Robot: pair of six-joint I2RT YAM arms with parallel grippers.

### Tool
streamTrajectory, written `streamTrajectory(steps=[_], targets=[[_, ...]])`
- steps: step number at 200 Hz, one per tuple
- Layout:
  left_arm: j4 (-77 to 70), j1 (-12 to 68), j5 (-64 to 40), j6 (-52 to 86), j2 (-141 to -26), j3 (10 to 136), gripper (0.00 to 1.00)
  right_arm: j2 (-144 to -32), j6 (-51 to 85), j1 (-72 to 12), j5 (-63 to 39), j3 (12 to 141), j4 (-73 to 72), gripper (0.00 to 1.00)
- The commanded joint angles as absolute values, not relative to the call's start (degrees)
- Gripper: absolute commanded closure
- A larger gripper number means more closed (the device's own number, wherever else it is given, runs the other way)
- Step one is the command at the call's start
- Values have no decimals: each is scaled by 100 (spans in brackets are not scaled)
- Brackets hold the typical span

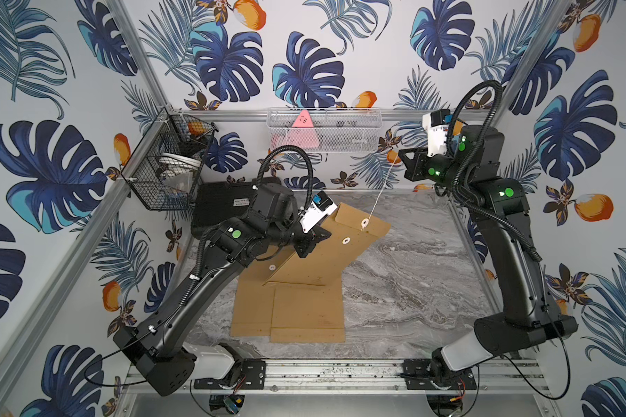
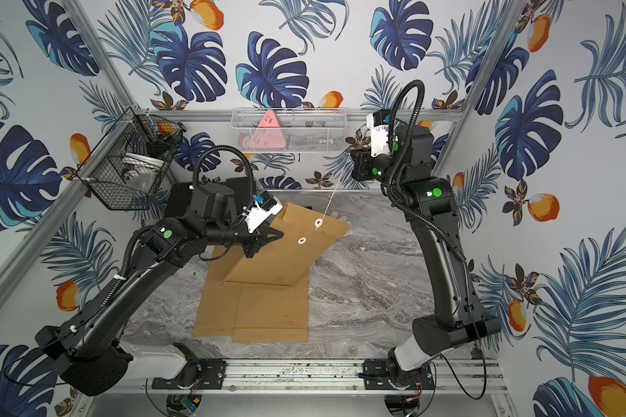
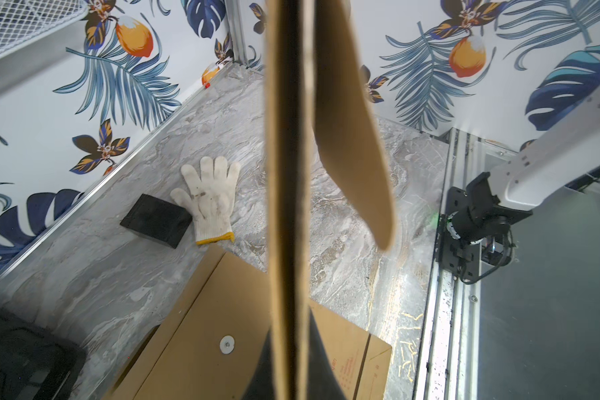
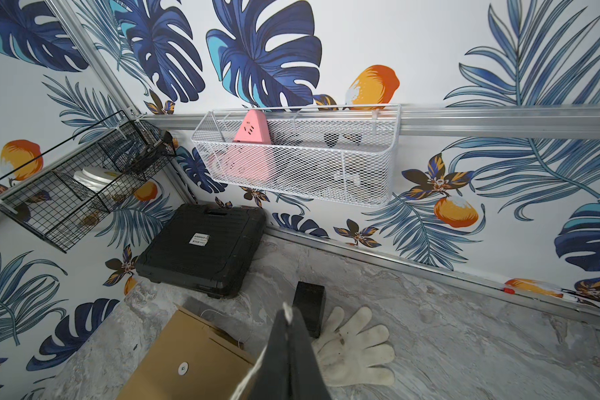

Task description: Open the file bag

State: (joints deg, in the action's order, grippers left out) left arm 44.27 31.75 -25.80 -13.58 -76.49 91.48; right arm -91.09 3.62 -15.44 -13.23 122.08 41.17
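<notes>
Nearest to us, other brown envelopes (image 1: 290, 310) lay flat on the marble table (image 1: 412, 289). Above them we saw the file bag (image 1: 326, 252), lifted and tilted, with its side edge pinched in the closed left gripper (image 1: 309, 247). From a round button (image 1: 364, 222) near its top, a white string (image 1: 380, 191) ran tight up to the right gripper (image 1: 402, 157), which was closed on it. Further back lay a white glove (image 3: 210, 197) and a black case (image 4: 205, 249).
</notes>
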Motion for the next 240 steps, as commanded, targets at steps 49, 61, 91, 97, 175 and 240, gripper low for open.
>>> streamTrajectory(steps=[49, 61, 91, 97, 175, 240], targets=[[3460, 3177, -4151, -1297, -7392, 8550, 100, -9889, 74, -1375, -2347, 12623, 4509, 100], [3198, 3173, -4243, -1206, -7301, 8358, 100, -9978, 72, -1377, -2428, 12665, 4526, 100], [2897, 3173, -4465, -1074, -7234, 8130, 100, -9964, 120, -1379, -2570, 12493, 4386, 100], [2898, 3173, -4467, -1081, -7213, 8097, 100, -9948, 136, -1377, -2590, 12441, 4346, 100], [1117, 3176, -4491, -228, -6768, 7076, 100, -10290, 605, -1374, -3135, 12441, 4441, 76], [-542, 3173, -4136, 627, -6148, 5960, 100, -10726, 735, -1378, -3208, 12806, 4772, 40]])
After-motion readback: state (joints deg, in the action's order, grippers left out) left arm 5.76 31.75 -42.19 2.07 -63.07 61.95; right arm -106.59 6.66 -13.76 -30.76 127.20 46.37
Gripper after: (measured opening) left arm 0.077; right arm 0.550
